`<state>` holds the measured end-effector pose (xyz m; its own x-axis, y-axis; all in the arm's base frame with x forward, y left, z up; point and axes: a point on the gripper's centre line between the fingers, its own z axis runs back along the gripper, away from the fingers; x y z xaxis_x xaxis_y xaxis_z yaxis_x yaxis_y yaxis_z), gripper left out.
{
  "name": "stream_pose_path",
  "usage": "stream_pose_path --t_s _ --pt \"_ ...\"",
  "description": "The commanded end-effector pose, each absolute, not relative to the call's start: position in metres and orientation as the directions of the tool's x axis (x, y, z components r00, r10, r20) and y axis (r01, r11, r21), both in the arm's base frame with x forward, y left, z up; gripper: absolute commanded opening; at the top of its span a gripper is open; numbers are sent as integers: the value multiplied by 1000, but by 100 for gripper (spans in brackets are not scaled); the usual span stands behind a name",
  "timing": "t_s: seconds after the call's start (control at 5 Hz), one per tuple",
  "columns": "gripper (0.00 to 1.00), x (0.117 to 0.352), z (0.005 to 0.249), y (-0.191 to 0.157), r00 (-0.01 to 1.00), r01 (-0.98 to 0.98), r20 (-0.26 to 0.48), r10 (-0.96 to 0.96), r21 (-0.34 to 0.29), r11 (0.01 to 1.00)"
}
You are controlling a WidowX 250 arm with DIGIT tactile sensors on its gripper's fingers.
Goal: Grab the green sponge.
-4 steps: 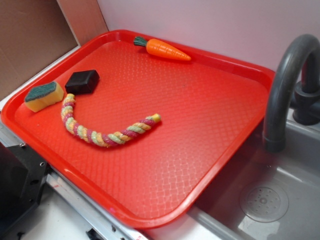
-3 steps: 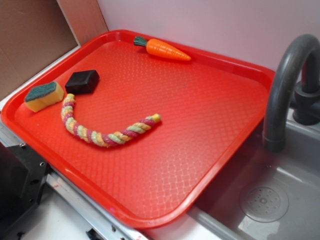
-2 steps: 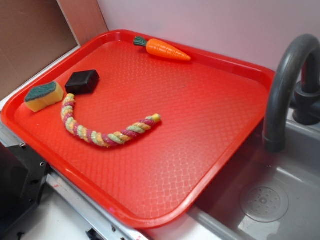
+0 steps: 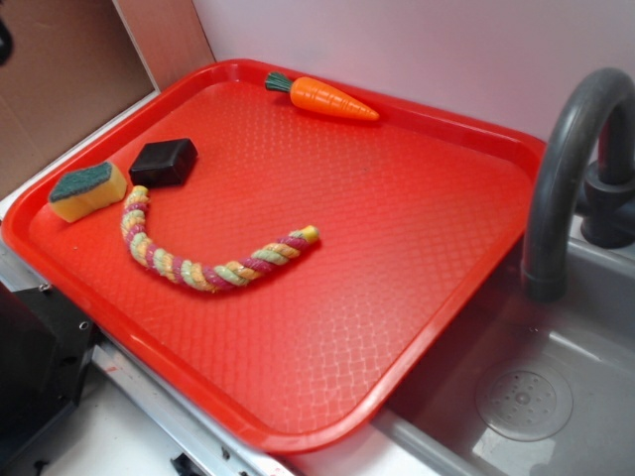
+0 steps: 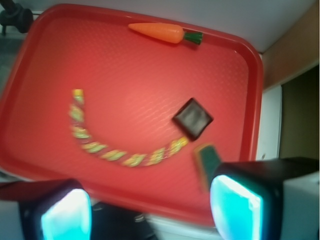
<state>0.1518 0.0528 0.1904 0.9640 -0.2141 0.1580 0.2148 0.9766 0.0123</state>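
The green sponge [image 4: 87,189], a yellow foam block with a dark green top, lies at the left end of the red tray [image 4: 427,327], next to a flat black block [image 4: 164,162]. In the wrist view the green sponge [image 5: 206,161] shows partly behind the right fingertip [image 5: 235,207]. My gripper [image 5: 150,212] hangs high above the tray's near edge, open, with nothing between its fingers. Only a dark sliver of the arm shows at the exterior view's top left corner.
A multicoloured braided rope [image 4: 203,260] curves across the tray's left half. A toy carrot [image 4: 322,97] lies at the far rim. A grey faucet [image 4: 566,169] and sink [image 4: 526,397] stand to the right. A brown board [image 4: 60,79] rises at the left.
A dark bit of the arm has come into the exterior view's top left corner. The objects on the tray have not moved.
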Motion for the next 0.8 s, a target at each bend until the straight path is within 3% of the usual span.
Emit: stream_pose_path --t_s 0.0,0.6 --pt "100 172 153 92 922 346 167 -348 43 937" --pt "100 173 91 119 923 376 57 -380 67 924"
